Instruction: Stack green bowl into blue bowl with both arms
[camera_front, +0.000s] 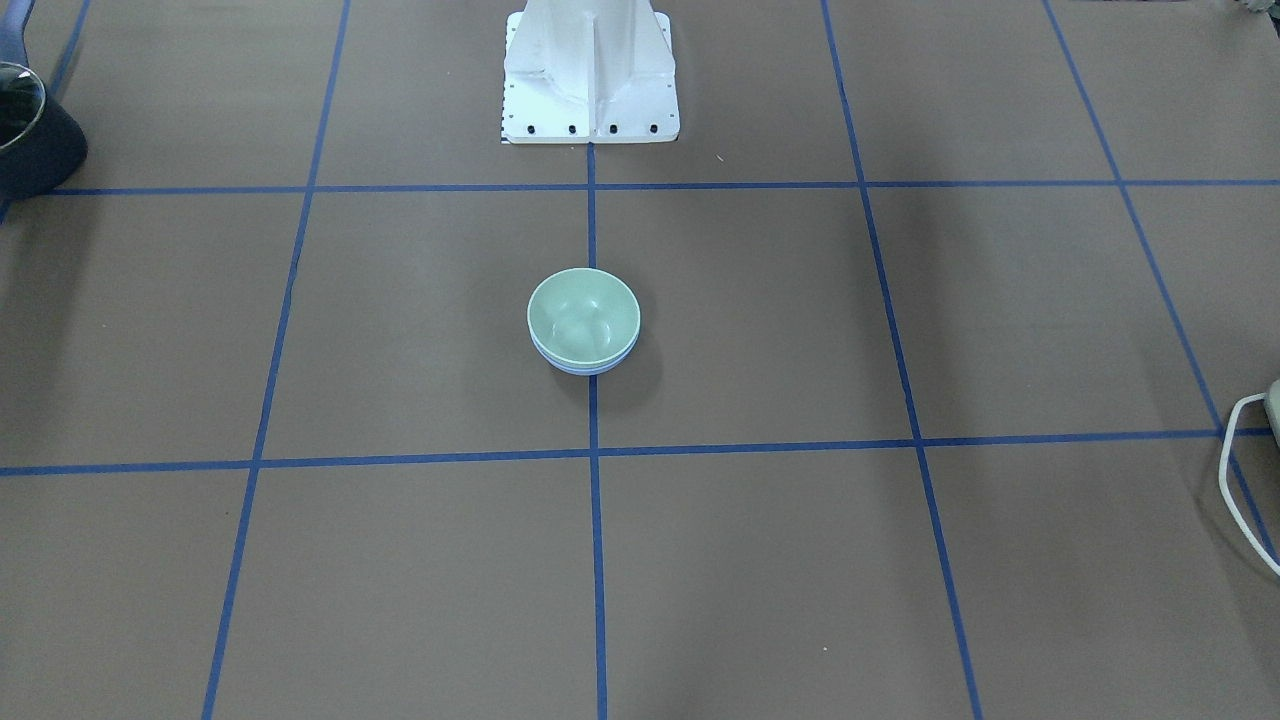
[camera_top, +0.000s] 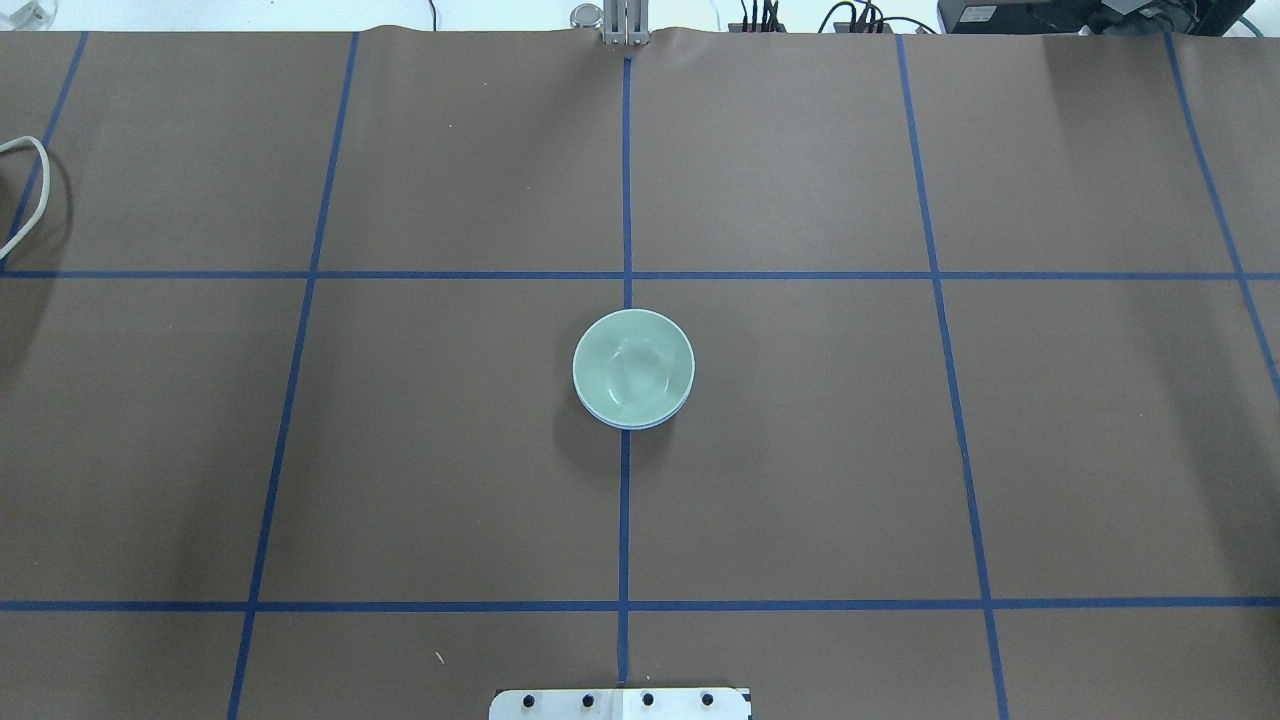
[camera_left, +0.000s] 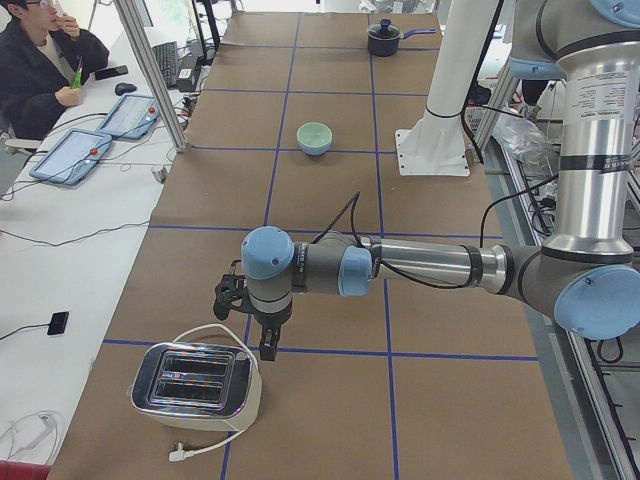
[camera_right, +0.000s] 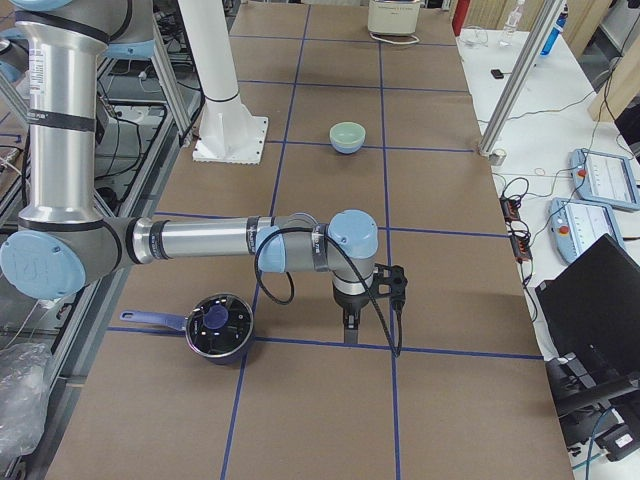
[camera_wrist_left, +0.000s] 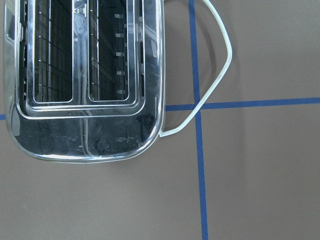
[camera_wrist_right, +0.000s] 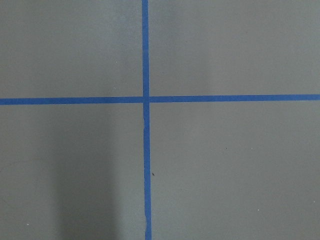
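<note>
The pale green bowl (camera_front: 583, 312) sits nested inside the periwinkle-blue bowl (camera_front: 586, 369) at the table's middle, on a blue tape line. Only the blue bowl's rim shows under it, also in the overhead view (camera_top: 630, 425). Both arms are far from the bowls and absent from the overhead and front views. The left gripper (camera_left: 268, 348) hangs high above a toaster at the table's left end. The right gripper (camera_right: 348, 322) hangs high near a pot at the right end. I cannot tell whether either is open or shut. The wrist views show no fingers.
A chrome toaster (camera_wrist_left: 85, 75) with a white cord (camera_wrist_left: 220, 65) lies under the left wrist. A dark lidded pot (camera_right: 218, 328) stands by the right arm. The white pedestal (camera_front: 590, 70) stands behind the bowls. A person (camera_left: 40, 60) sits at a side desk.
</note>
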